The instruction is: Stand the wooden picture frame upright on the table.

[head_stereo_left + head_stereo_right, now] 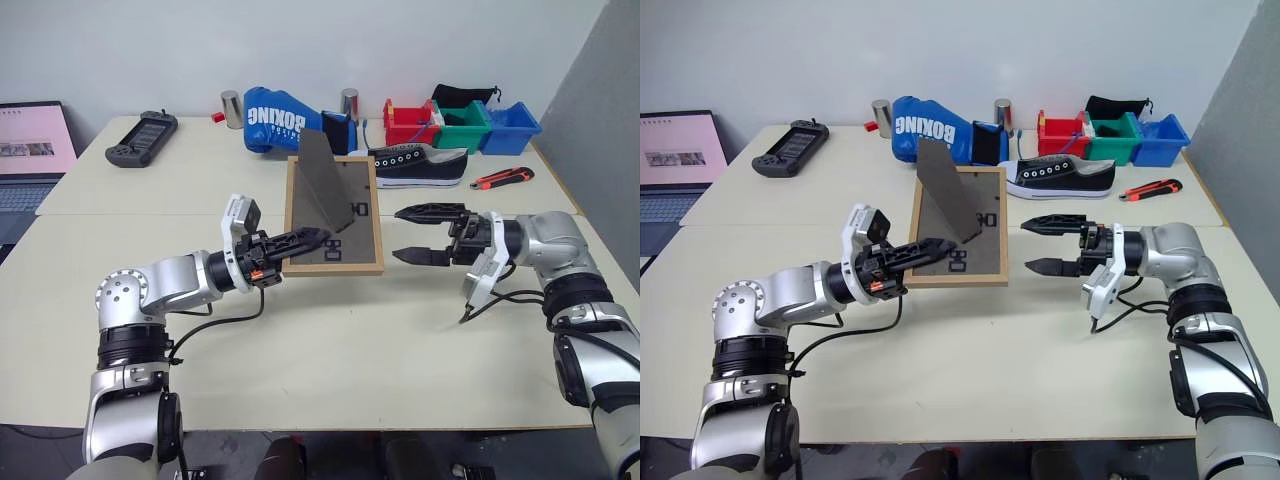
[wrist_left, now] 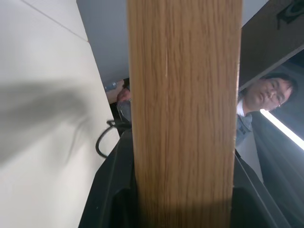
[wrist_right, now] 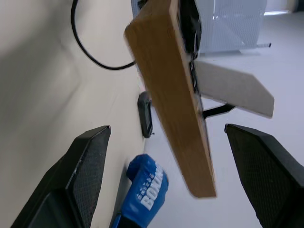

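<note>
- in the middle of the table (image 1: 330, 340), the wooden picture frame (image 1: 334, 262) was held back side up, its stand (image 1: 325, 180) folded out and rising.
- the left gripper (image 1: 305, 240) was closed on the frame's left edge, probably to tilt it up onto the stand.
- the right gripper (image 1: 420, 233) was moving just beside the right edge, jaws wide apart and empty, probably ready to steady it.

Head stereo pair looks forward and down over the surface (image 1: 330, 340); wrist cams sit close, both facing the wooden picture frame (image 2: 185, 114), shared by all views.
</note>
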Motion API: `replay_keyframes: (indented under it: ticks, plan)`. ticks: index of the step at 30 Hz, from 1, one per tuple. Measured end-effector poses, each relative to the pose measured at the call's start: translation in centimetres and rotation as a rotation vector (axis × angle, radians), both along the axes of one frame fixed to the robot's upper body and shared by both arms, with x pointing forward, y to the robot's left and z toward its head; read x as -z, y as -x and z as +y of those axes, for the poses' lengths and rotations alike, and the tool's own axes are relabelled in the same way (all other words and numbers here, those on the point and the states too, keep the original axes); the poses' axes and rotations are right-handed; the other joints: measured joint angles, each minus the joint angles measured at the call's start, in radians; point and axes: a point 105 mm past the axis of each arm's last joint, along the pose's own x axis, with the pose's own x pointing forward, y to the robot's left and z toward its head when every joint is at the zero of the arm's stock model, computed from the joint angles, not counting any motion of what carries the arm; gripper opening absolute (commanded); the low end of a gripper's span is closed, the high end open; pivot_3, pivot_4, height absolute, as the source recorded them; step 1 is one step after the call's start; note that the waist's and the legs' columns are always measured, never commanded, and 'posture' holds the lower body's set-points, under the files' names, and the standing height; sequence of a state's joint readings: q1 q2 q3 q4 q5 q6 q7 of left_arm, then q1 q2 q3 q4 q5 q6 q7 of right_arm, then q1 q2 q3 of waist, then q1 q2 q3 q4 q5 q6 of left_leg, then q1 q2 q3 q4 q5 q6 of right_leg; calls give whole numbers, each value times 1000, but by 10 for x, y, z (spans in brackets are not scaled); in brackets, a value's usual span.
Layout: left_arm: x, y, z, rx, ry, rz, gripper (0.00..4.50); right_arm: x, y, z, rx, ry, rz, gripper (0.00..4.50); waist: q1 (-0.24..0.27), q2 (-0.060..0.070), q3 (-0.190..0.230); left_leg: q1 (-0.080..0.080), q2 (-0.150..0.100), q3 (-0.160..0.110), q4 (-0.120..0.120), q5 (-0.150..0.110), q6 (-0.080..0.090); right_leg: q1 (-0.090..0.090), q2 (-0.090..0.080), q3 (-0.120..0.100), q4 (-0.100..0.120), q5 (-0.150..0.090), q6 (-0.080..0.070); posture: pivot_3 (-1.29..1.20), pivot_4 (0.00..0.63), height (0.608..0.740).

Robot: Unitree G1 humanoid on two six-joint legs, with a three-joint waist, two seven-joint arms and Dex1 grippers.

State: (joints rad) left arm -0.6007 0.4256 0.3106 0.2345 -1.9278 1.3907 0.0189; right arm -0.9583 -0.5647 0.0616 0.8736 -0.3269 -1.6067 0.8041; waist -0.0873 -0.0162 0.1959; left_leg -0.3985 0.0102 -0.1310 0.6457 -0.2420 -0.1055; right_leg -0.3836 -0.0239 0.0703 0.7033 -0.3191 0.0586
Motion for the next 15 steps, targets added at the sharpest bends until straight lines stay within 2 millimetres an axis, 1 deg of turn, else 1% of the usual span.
replay_keyframes:
  ticks: [3,6,12,15]
  plan:
    - [-1,-3,-9,-41,18,-1,1288,-2,1,9,-29,-27,-8,4074,1,0,0,0,0,0,0,0,0,0,0,0,0,0,0,0,150,740]
    - [-5,-6,-17,-91,37,-3,1288,-6,3,14,-50,-44,-32,4074,3,0,0,0,-1,1,0,0,0,0,-1,0,1,0,0,0,150,740]
    - [3,1,-19,-117,49,14,1288,-1,8,22,-88,-24,-43,4074,1,0,0,1,0,2,0,0,0,0,0,1,2,0,0,0,150,740]
    - [3,2,-19,-119,40,8,1288,-1,8,23,-93,-24,-46,4074,2,0,0,1,-1,2,0,0,0,0,0,1,2,0,0,0,150,740]
